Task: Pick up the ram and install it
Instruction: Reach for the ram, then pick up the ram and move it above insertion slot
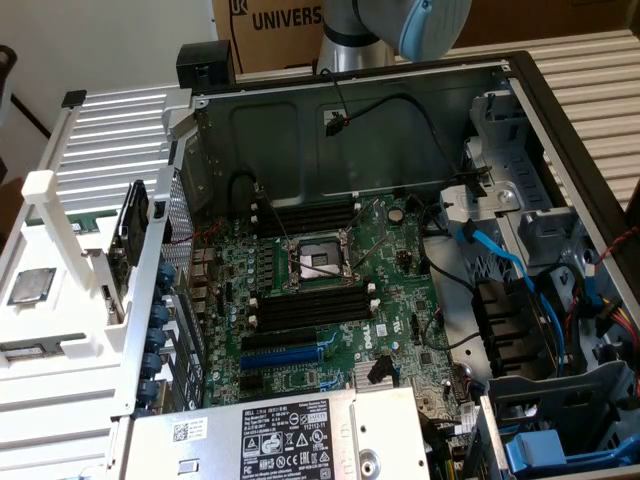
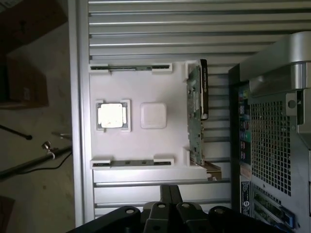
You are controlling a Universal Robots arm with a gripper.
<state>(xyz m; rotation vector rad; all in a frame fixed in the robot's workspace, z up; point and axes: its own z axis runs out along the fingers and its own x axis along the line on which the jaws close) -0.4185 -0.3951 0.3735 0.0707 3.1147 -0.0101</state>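
Note:
The ram shows edge-on as a thin dark-green stick [image 2: 130, 68] held between white clips on the white fixture [image 2: 146, 82]. A second stick like it [image 2: 131, 163] sits at the fixture's opposite edge. In the exterior view a green strip of ram [image 1: 92, 224] lies on that fixture, left of the open computer case. My gripper [image 2: 170, 188] hangs above the slatted table just off the fixture's edge, nearest the second stick. Its black fingers are shut together with nothing between them. On the motherboard, long black memory slots [image 1: 305, 215] [image 1: 300, 305] flank the processor socket [image 1: 315, 265].
The fixture also carries a processor chip [image 2: 112, 116], a tall white post and an upright green card with a black bracket [image 2: 195, 111] beside the case's perforated wall [image 2: 272, 141]. A blue expansion slot [image 1: 290, 352], cables and drive bays [image 1: 520, 230] crowd the case. The arm's joint [image 1: 400, 25] hangs above.

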